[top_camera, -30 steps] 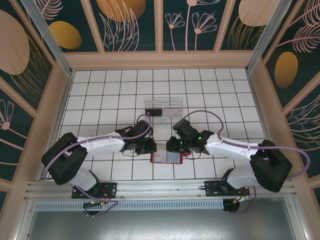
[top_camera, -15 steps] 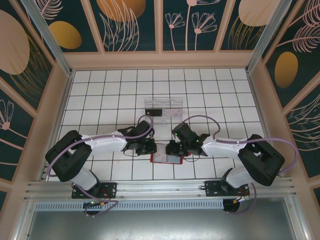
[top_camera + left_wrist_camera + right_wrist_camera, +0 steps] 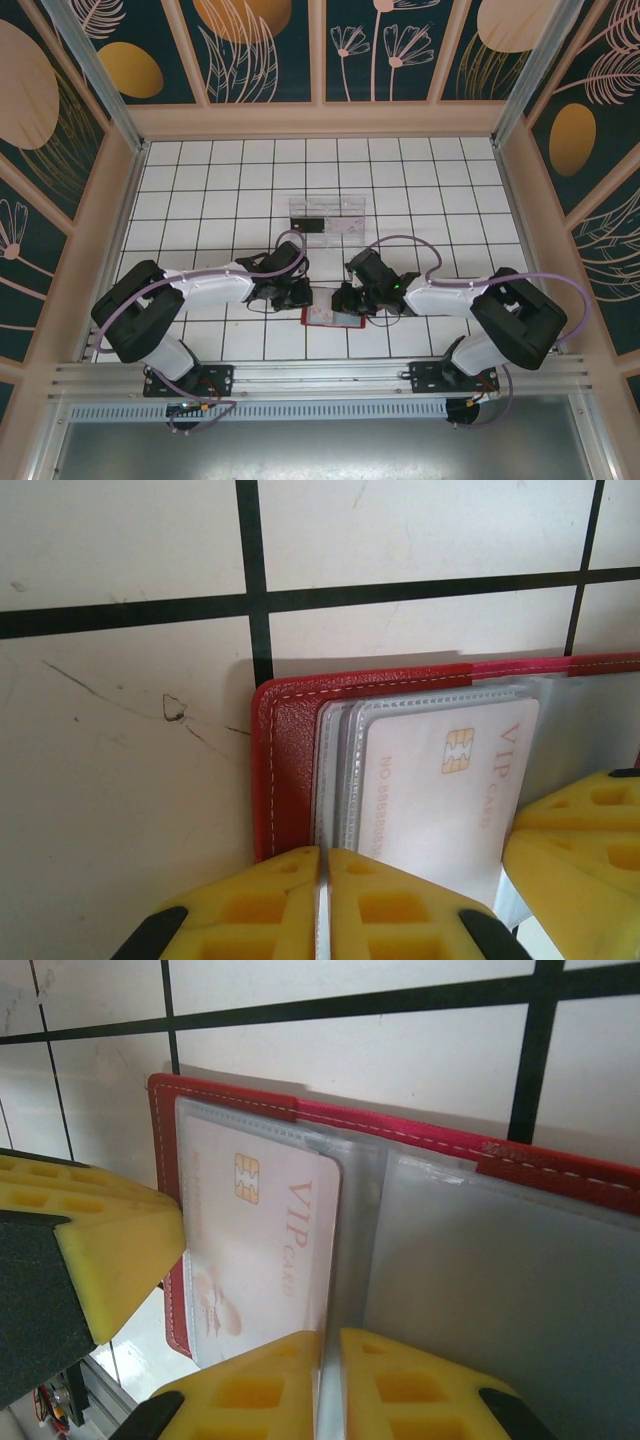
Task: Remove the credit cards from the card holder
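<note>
Card holder (image 3: 333, 317), red, lying open on the white tiled table (image 3: 420, 190) between the two arms, with a pale VIP credit card (image 3: 450, 790) in its clear sleeves (image 3: 480, 1290). Left gripper (image 3: 322, 858): jaws pressed together on a sleeve edge at the holder's left end. Right gripper (image 3: 330, 1340): jaws slightly apart at the card's edge.

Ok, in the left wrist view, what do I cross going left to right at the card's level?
Bare tile → holder red cover → clear sleeves → card → right gripper's finger.
</note>
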`<action>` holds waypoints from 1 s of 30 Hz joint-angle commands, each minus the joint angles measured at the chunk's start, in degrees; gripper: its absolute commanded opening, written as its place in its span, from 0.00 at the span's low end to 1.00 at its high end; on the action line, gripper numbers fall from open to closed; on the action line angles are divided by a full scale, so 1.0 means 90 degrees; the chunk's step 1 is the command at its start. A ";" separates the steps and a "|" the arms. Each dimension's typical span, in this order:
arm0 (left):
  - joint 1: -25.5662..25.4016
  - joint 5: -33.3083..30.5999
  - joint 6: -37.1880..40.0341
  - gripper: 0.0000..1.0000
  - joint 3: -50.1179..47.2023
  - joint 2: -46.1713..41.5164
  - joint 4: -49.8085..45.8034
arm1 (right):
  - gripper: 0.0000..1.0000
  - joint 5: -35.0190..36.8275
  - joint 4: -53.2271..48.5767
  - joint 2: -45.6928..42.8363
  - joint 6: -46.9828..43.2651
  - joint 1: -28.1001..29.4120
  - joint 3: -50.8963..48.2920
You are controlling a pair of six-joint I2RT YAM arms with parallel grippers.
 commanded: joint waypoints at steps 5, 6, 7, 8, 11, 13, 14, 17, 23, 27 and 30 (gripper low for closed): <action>-0.0026 0.0017 -0.0020 0.11 -0.0136 0.0146 -0.0020 | 0.15 -0.0186 0.0429 0.0065 0.0134 -0.0090 -0.0252; -0.0033 0.0027 -0.0018 0.11 -0.0130 0.0166 -0.0010 | 0.15 -0.0207 0.0463 0.0096 0.0146 -0.0093 -0.0251; -0.0034 0.0037 -0.0012 0.11 -0.0131 0.0175 -0.0010 | 0.15 -0.0246 0.0502 0.0140 0.0140 -0.0097 -0.0252; -0.0030 0.0037 -0.0017 0.11 -0.0136 0.0176 -0.0004 | 0.15 -0.0267 0.0540 0.0167 0.0146 -0.0091 -0.0260; -0.0038 0.0047 -0.0010 0.11 -0.0141 0.0167 -0.0001 | 0.15 -0.0313 0.0646 0.0208 0.0192 -0.0093 -0.0290; -0.0044 0.0055 -0.0016 0.11 -0.0150 0.0179 0.0007 | 0.15 -0.0340 0.0740 0.0211 0.0221 -0.0093 -0.0329; -0.0036 0.0065 -0.0017 0.11 -0.0150 0.0191 0.0026 | 0.15 -0.0357 0.0775 0.0206 0.0236 -0.0092 -0.0340; -0.0037 0.0085 -0.0022 0.11 -0.0161 0.0215 0.0048 | 0.16 -0.0425 0.0887 0.0199 0.0265 -0.0091 -0.0367; -0.0053 0.0096 -0.0019 0.11 -0.0150 0.0220 0.0046 | 0.14 -0.0581 0.1050 0.0181 0.0278 -0.0097 -0.0354; -0.0061 0.0097 -0.0031 0.11 -0.0161 0.0216 0.0052 | 0.12 -0.0642 0.1095 0.0108 0.0269 -0.0097 -0.0354; -0.0062 0.0097 -0.0035 0.11 -0.0167 0.0215 0.0058 | 0.11 -0.0643 0.1095 0.0032 0.0270 -0.0099 -0.0360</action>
